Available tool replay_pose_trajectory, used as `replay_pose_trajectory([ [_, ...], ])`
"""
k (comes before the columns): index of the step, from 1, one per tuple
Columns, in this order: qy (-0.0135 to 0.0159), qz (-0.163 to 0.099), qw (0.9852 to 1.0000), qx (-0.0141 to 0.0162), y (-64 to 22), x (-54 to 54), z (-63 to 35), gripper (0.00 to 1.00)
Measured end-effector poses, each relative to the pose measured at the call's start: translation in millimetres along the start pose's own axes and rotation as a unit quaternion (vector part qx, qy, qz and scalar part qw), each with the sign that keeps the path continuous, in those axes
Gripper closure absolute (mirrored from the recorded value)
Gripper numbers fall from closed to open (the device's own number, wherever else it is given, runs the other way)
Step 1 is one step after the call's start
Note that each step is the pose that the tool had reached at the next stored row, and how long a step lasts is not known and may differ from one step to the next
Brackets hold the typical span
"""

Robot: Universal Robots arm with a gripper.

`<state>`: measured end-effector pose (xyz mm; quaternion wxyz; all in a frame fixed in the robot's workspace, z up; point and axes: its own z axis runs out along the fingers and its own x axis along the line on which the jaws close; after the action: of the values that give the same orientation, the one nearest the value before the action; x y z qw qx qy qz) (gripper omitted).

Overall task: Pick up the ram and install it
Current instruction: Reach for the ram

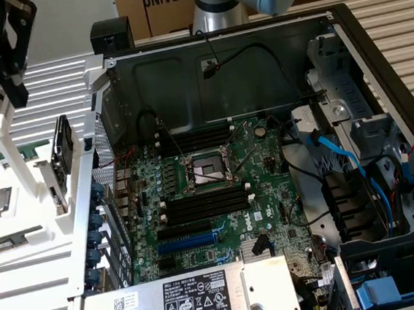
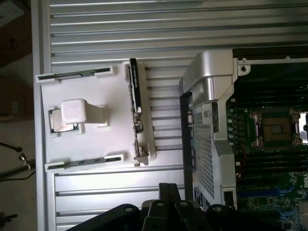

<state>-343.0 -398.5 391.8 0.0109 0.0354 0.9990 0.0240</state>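
Little is done: the hand (image 2: 169, 195), pressed together and empty, hangs clear of the ram (image 2: 76, 74) lying in its white holder (image 2: 118, 113).

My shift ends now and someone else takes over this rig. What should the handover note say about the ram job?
Gripper: shut, holding nothing, hovering above the white holder and clear of the parts in it.
Ram: one ram stick and a second stick lie in the holder, not gripped.
Motherboard: in the open case; the long black slots beside the processor socket look empty.
Done: nothing picked up yet.
Left: pick up a ram stick and seat it in a slot.
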Motion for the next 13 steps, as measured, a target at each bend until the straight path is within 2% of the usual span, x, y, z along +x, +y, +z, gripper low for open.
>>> replay_pose_trajectory([
  [3,0.0001,0.000,1.0000,0.0000,0.5,12.6,0.6,0.90],
  [8,0.0001,0.000,1.0000,0.0002,4.5,19.4,2.1,0.90],
  [13,0.0000,0.000,1.0000,0.0004,7.2,32.9,3.1,0.90],
])
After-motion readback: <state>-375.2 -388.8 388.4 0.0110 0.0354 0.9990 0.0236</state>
